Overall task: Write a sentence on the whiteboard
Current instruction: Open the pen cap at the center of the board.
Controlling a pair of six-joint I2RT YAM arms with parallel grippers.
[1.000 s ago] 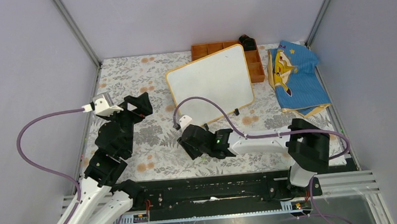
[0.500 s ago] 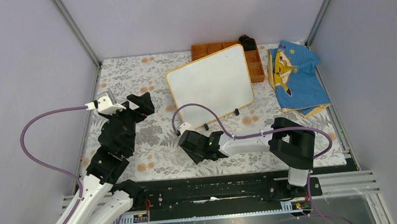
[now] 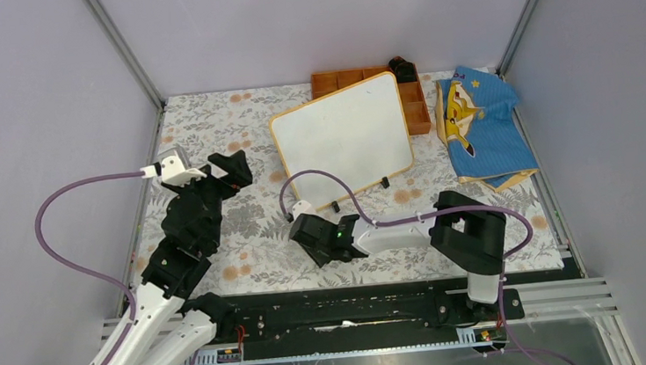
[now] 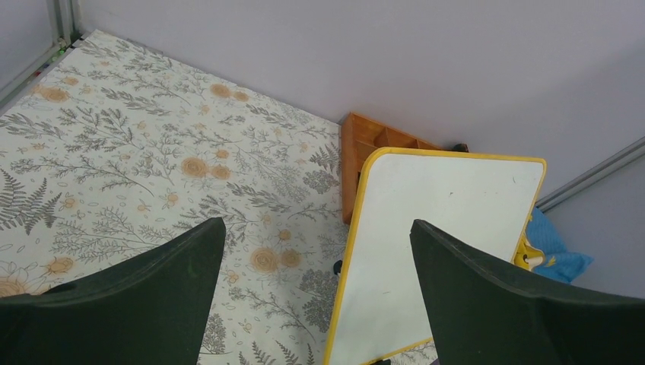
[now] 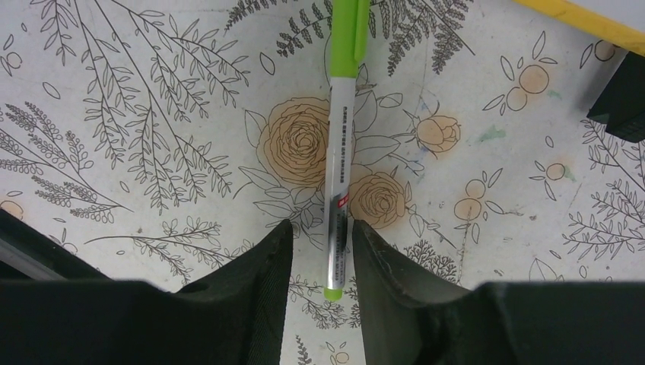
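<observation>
On the surface (image 5: 114, 91), my right hand (image 5: 321, 228) straddles the pen (image 5: 340, 137), can't tell if clamped; board (image 3: 344, 136) blank, sentence all left.

arms (image 3: 150, 317): white links, black joints | cables (image 3: 90, 180): purple | end effector fingers (image 5: 251, 304): black

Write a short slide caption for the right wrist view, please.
Right gripper straddling a green marker that lies on the floral mat, near the whiteboard edge.

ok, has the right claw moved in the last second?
Yes. The right claw pulled slightly back toward the near side, widening its gap to the whiteboard.
</observation>
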